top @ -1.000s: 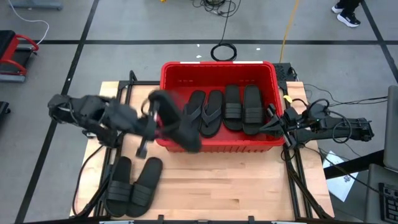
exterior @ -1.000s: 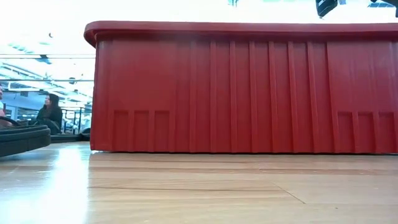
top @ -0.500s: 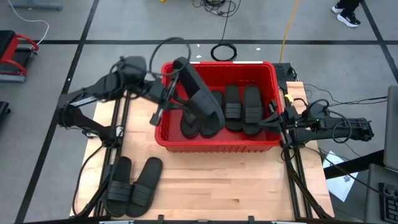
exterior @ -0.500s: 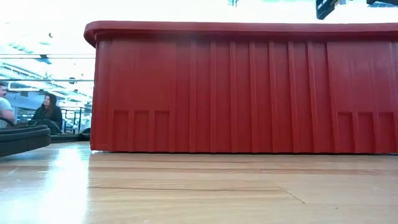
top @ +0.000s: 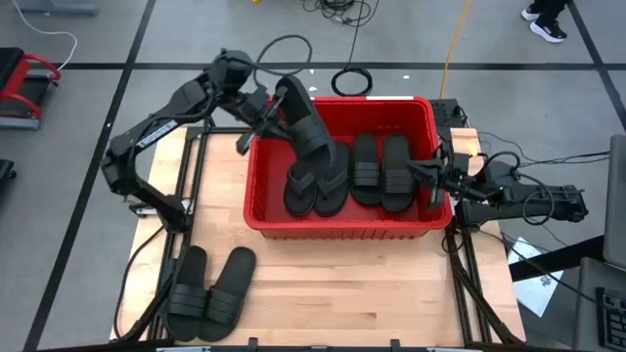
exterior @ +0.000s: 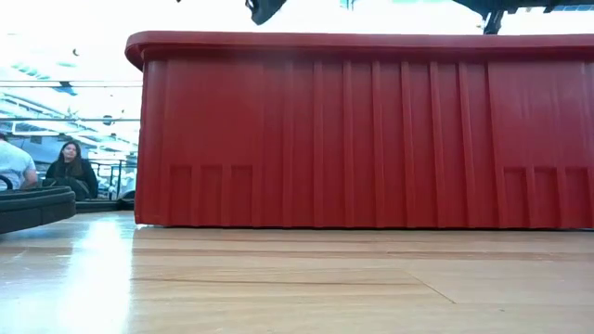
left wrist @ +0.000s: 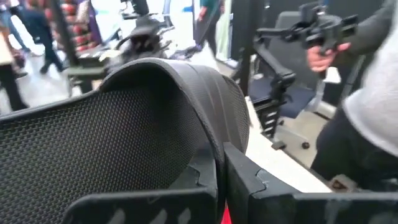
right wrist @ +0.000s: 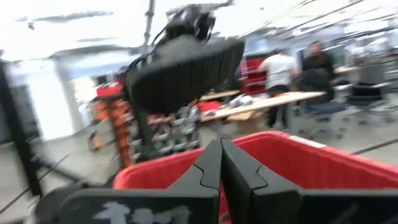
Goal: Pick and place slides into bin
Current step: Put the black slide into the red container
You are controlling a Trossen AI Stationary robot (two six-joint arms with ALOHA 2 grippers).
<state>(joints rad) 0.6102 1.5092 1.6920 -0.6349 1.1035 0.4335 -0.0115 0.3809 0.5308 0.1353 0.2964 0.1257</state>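
Observation:
The red bin [top: 342, 227] stands mid-table and holds several black slides, among them two thong ones [top: 315, 186] and two ribbed-strap ones [top: 381, 171]. My left gripper [top: 271, 110] is over the bin's far left corner, shut on another slide [top: 311, 132] that also shows in the right wrist view [right wrist: 183, 71]. Two more slides [top: 210, 291] lie soles-down on the table near its front left. My right gripper [top: 428, 178] is shut on nothing at the bin's right rim [right wrist: 298, 160]. My left gripper pinches the slide between its two fingers at the strap's edge, near the middle of its length. The textured footbed [left wrist: 112, 143] faces this arm's camera. The fingers come roughly level from the table's left. The slide is tilted and clear above the bin's far left part.
In the low view the bin's ribbed near wall [exterior: 371, 130] fills the picture, with a table slide [exterior: 32, 206] at the left. Bare wood lies in front of the bin. Cables [top: 350, 80] lie on the floor behind the table, and people stand in the room beyond.
My left gripper has swung with the slide from the bin's near left corner toward the far edge. It now holds the slide over the bin's far left corner. The slide has turned about with it and stays lifted clear. My right gripper has turned a little at the bin's right rim.

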